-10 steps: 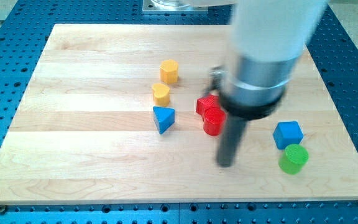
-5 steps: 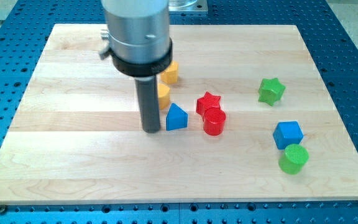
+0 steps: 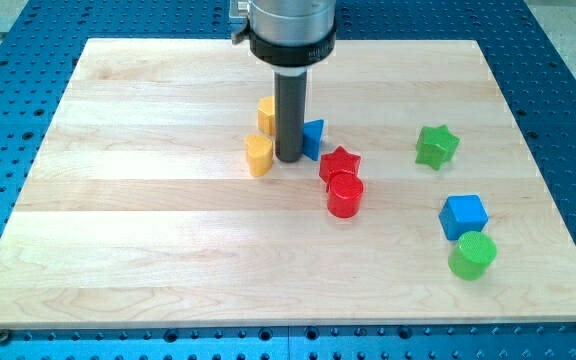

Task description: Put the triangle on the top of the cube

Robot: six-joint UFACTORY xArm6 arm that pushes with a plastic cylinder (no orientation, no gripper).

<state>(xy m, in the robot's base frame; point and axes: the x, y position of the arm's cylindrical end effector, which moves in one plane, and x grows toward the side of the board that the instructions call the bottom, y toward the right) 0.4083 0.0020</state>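
A pale wooden counter [image 3: 148, 250] of lengthwise planks lies on a blue perforated base [image 3: 568, 120] with rows of small holes. Even light, soft shadows. A grey metal mount [image 3: 236, 8] shows at the view's top.

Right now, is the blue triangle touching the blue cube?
No, the blue triangle sits beside my tip near the board's middle, far from the blue cube at the view's right.

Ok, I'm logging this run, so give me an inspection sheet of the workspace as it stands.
Surface: wooden board, flat.
Job's things: blue triangle partly hidden behind my rod; blue cube far off at the view's right.
Clutter: two yellow blocks, red star, red cylinder, green star, green cylinder.
Tip: my tip beside the triangle's left.
Cables: nothing seen.
Surroundings: blue perforated table.
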